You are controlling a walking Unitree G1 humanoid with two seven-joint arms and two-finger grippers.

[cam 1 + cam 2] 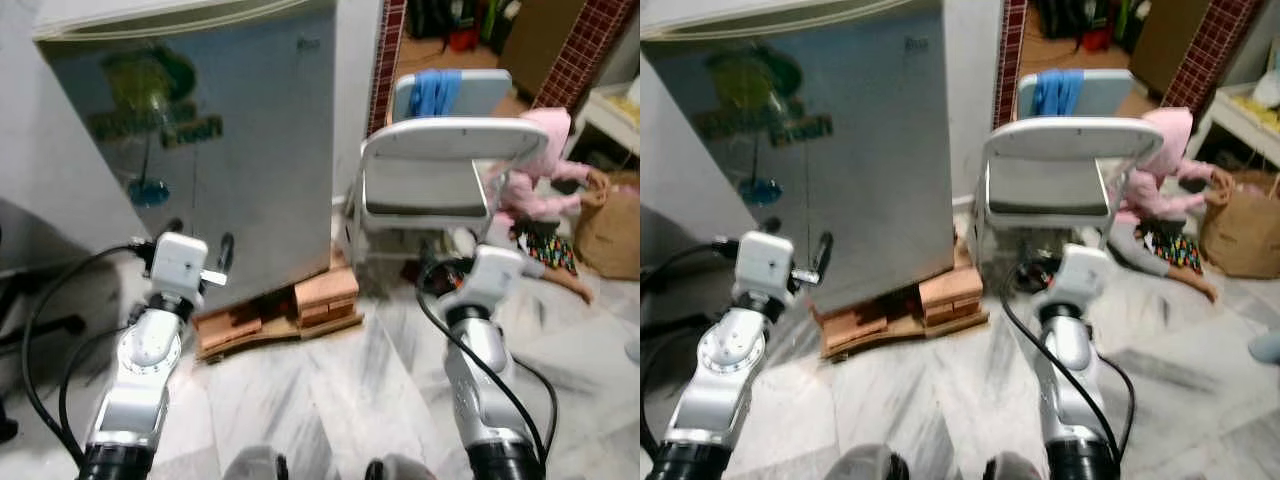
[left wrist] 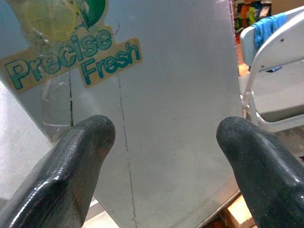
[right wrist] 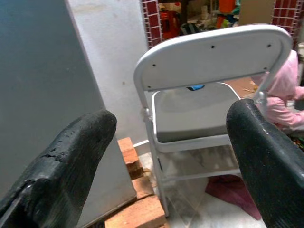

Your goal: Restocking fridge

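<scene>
Marble-veined white floor tiles [image 1: 330, 400] run under everything, and on them, straight ahead of the left gripper [image 2: 161, 156], stands the tall silver-grey metal fridge [image 1: 250, 150] with its door shut, so nothing of its shelves can be judged. It sits raised on a stack of reddish bricks and a wooden board [image 1: 300, 305], probably to keep its base off the floor. Ahead of the right gripper [image 3: 171, 161], just beside the fridge, is a white folding metal chair [image 1: 430, 180], and beyond it a second chair with a blue cloth [image 1: 435, 90] draped over its back. Off to the right gripper's outer side, a person in a pink hooded top [image 1: 535, 170] sits on the floor by a brown paper bag [image 1: 610, 225]. A sticker on the door [image 2: 71, 57] reads "Precise Fresh". Both grippers hover with fingers spread wide and hold nothing; no groceries for restocking can be made out near either.
</scene>
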